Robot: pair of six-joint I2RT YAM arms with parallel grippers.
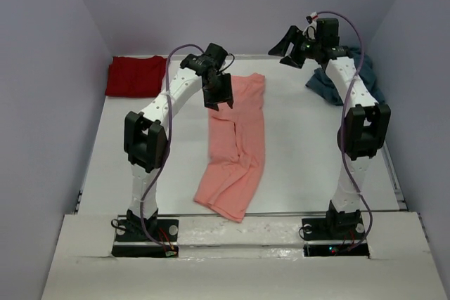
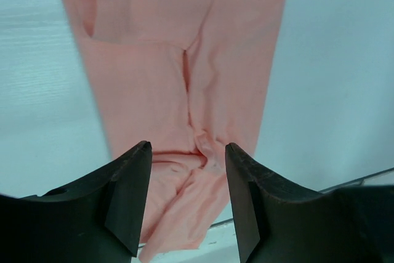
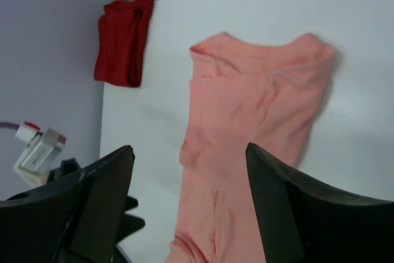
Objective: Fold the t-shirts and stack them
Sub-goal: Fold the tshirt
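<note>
The salmon-pink t-shirt (image 1: 235,145) lies in the middle of the table as a long narrow strip, folded lengthwise, running from the back to the front edge. My left gripper (image 1: 219,95) hovers over its far left corner, open, with only the cloth (image 2: 160,60) below and nothing between the fingers. My right gripper (image 1: 287,48) hangs raised at the back right, open wide and empty, looking down on the pink shirt (image 3: 246,103). At the back left corner the dark red t-shirt (image 1: 135,76) lies bunched, also in the right wrist view (image 3: 120,44). The teal-blue t-shirt (image 1: 323,83) lies crumpled at the back right, partly behind the right arm.
Lilac walls (image 1: 42,103) close in the white table (image 1: 302,152) on the left, back and right. A white ledge (image 1: 232,226) with both arm bases runs along the near edge. The pink shirt's near end reaches that ledge.
</note>
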